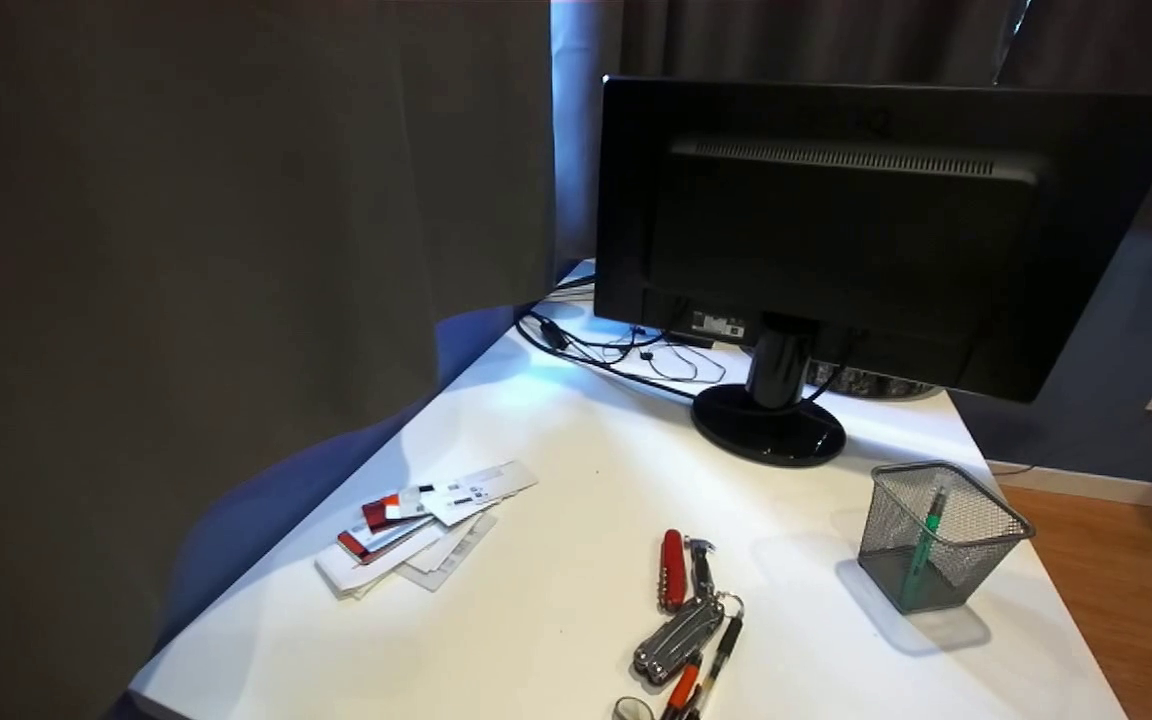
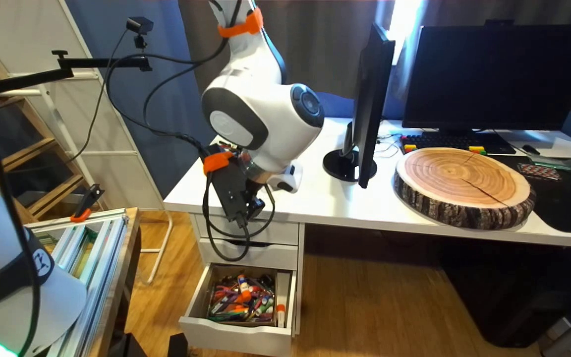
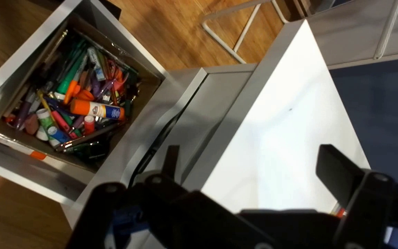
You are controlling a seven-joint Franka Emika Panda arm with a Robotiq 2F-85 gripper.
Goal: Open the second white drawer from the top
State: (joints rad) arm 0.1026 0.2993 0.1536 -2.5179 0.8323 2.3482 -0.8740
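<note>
The second white drawer (image 2: 278,255) is under the desk, between the top drawer (image 2: 280,232) and the pulled-out third drawer (image 2: 238,337). In the wrist view its front (image 3: 150,107) shows a curved cutout and a dark gap along its upper edge. It looks shut or nearly shut; I cannot tell if it stands slightly forward. My gripper (image 3: 250,159) is open and empty. In the wrist view one finger appears over the drawer fronts near the cutout, the other over the desk top. In an exterior view the gripper (image 2: 255,204) hangs at the desk's front edge, above the drawers, partly hidden by cables.
The third drawer holds a box of pens and glue sticks (image 3: 97,110). The white desk (image 1: 556,610) carries a monitor (image 1: 836,230), a mesh pen cup (image 1: 946,540), papers (image 1: 416,525) and a multitool (image 1: 681,640). A wood slab (image 2: 464,183) lies farther along.
</note>
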